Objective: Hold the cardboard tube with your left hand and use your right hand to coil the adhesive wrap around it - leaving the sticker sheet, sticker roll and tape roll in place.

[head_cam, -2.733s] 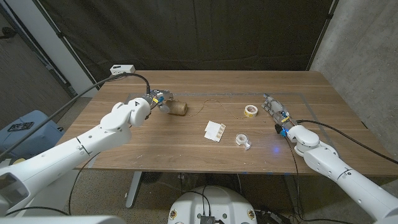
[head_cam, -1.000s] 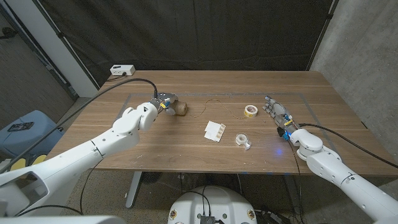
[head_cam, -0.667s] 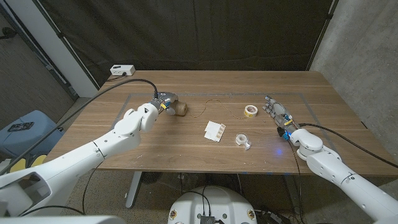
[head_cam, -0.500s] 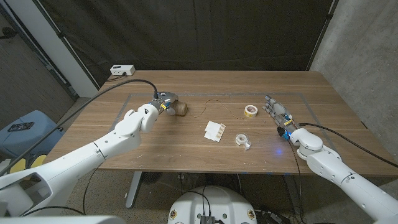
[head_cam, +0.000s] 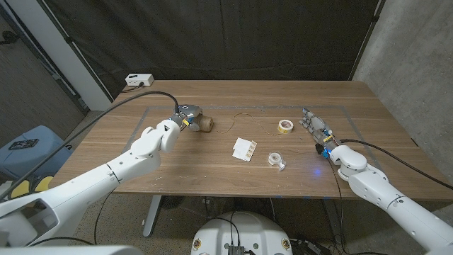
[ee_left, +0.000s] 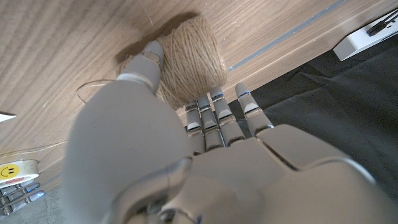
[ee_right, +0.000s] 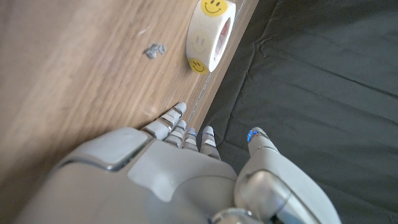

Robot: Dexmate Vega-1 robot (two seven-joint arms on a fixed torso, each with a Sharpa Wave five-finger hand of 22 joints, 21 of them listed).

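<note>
The cardboard tube [head_cam: 205,123], wound in brown fibrous wrap, lies at the table's back left. My left hand [head_cam: 185,115] grips it; in the left wrist view the thumb [ee_left: 146,59] presses one side of the tube [ee_left: 193,56] and the fingers [ee_left: 214,115] curl against the other. A thin loose strand [head_cam: 244,117] trails from the tube toward the yellow smiley sticker roll [head_cam: 285,126]. My right hand [head_cam: 316,127] stands open just right of that roll [ee_right: 211,31], fingers stretched, holding nothing. The white sticker sheet [head_cam: 245,149] and the clear tape roll [head_cam: 276,159] lie mid-table.
A white box [head_cam: 139,79] with a cable sits at the table's [head_cam: 212,173] back left corner. A small grey scrap [ee_right: 153,50] lies near the sticker roll. Dark curtain hangs behind the table; a concrete wall stands on the right.
My left arm has reached further in and its hand has closed around the tube, nudging it slightly right. The right hand has barely shifted.
</note>
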